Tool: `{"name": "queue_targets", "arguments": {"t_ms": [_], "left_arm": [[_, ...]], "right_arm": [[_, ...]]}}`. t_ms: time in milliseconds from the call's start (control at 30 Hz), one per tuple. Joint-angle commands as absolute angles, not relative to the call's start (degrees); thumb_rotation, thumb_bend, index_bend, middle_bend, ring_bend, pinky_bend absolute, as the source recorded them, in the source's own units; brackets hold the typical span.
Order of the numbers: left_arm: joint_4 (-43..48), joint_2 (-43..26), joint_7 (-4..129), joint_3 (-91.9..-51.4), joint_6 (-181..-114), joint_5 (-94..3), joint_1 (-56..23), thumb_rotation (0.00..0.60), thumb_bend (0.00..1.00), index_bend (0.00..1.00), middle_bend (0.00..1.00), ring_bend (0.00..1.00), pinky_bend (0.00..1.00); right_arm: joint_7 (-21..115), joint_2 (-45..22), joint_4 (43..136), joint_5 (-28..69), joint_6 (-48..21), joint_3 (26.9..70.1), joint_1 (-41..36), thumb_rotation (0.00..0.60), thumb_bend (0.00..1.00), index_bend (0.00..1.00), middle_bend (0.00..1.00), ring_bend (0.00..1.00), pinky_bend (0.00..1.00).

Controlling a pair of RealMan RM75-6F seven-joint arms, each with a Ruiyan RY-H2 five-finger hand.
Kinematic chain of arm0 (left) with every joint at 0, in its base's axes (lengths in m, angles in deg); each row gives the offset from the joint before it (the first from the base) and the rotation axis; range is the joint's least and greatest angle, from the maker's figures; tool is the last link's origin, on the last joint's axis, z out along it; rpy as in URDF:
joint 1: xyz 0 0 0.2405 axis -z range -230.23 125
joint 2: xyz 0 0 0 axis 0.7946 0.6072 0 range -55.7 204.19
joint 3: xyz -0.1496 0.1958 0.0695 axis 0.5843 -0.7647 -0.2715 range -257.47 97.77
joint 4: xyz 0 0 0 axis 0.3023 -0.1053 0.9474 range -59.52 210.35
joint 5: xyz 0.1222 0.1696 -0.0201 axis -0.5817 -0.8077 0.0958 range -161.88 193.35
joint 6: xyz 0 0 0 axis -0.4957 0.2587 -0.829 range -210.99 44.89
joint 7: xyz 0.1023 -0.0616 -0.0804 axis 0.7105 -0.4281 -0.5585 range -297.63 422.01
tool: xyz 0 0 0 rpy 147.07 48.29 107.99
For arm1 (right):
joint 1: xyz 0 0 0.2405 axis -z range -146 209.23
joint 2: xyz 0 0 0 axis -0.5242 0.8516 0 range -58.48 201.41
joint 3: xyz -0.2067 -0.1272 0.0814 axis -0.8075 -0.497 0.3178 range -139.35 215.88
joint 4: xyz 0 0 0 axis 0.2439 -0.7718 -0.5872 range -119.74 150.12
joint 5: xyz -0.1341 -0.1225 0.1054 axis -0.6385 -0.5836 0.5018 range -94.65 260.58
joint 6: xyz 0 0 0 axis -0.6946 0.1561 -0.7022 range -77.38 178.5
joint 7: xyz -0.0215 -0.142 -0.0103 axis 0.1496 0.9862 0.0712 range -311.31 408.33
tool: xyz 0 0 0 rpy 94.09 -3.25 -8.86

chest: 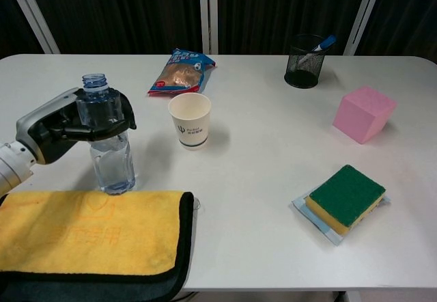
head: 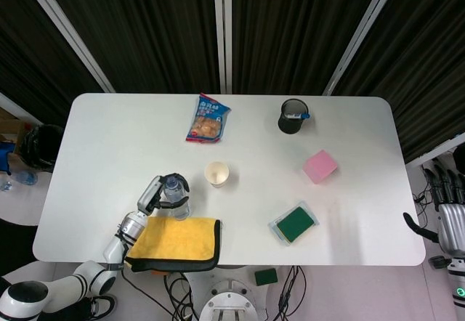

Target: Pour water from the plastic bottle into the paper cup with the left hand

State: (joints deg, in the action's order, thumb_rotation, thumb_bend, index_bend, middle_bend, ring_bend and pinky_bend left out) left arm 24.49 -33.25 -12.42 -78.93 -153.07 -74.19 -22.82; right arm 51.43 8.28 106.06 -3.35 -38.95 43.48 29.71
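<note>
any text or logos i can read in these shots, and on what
None can be read for certain.
Paper cup: a small dark logo with a line of print, too small to read.
Yellow cloth: a faint orange emblem and characters, too blurred to read.
Snack bag: printed artwork, lettering too small to read.
Plastic bottle: no label visible.
</note>
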Motion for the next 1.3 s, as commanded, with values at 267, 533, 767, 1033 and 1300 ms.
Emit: {"name": "queue_targets", "arguments": {"t_ms": [267, 533, 767, 1033, 1300], "left_arm": [[24.42, -33.27, -13.02, -78.85, -154.83, -74.69, -23.05, 0.6, 0.37, 0.64, 0.63, 0.54, 0.61], [25.63, -34.19, -9.12, -77.41, -158.64, -74.59, -23.68, 0.6, 0.37, 0.68, 0.68, 0.59, 0.63], [28.59, -35.17, -0.24, -76.37, -161.93, -75.66, -23.0, 0.6, 0.37, 0.69, 0.69, 0.6, 0.63], [32.69, -35.6, 14.53, -74.74, -162.89, -77.14, -19.24, 0.6, 0.37, 0.69, 0.69, 0.6, 0.63], [37.99, -37.35, 26.28, -72.8, -157.99, -76.05, -13.85, 0.6, 0.38, 0.7, 0.7, 0.6, 0.64]], "right_arm": [[51.6, 8.31, 106.1, -3.31, -39.0, 43.53, 29.71, 0.501, 0.2, 0.0, 0.0, 0.0, 0.0], [51.61, 8.15, 105.92, -3.13, -38.78, 43.52, 29.66, 0.503, 0.2, 0.0, 0.0, 0.0, 0.0], [51.58, 8.0, 105.71, -3.04, -38.44, 43.54, 29.47, 0.505, 0.2, 0.0, 0.0, 0.0, 0.0], [51.5, 8.02, 105.7, -3.12, -38.52, 43.45, 29.53, 0.502, 0.2, 0.0, 0.0, 0.0, 0.0], [52.28, 7.58, 105.07, -3.0, -38.83, 43.63, 29.54, 0.504, 0.2, 0.0, 0.0, 0.0, 0.0]]}}
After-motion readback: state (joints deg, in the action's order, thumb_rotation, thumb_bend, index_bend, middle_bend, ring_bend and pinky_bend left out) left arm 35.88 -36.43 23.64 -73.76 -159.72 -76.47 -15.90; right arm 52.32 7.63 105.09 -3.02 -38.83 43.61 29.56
